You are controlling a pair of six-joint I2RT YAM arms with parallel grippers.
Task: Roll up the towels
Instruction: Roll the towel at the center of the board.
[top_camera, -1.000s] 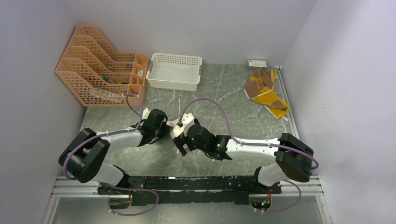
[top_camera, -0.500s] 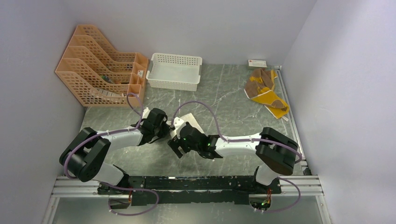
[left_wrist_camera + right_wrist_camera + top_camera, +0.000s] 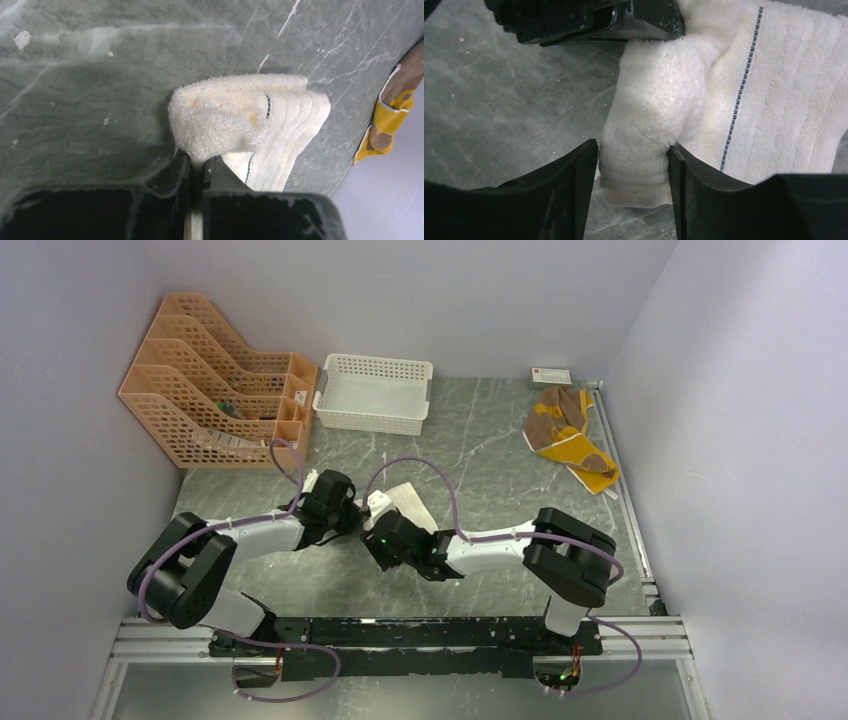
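Cream towel is part-rolled: a fat roll at one end, with the flat striped rest lying past the far side of the right gripper. The roll sits between the right fingers, both pads touching it (how firmly, or whether it's clamped yet, can't tell). The left gripper is closed tight on the roll's other end, the towel bunched just ahead of its tips.

Changed in the last second: the right arm swung in toward the left gripper and its jaws came from wide apart down onto the roll – the left one didn't move. I read this as a handover or a two-ended hold, meant to pin the roll at both ends so it can be turned further over the flat part. Rolling is started, not done.

Brown and yellow towel lies unrolled, well away from both grippers at the far right of the table – untouched. White basket and orange file rack stand far beyond both hands.
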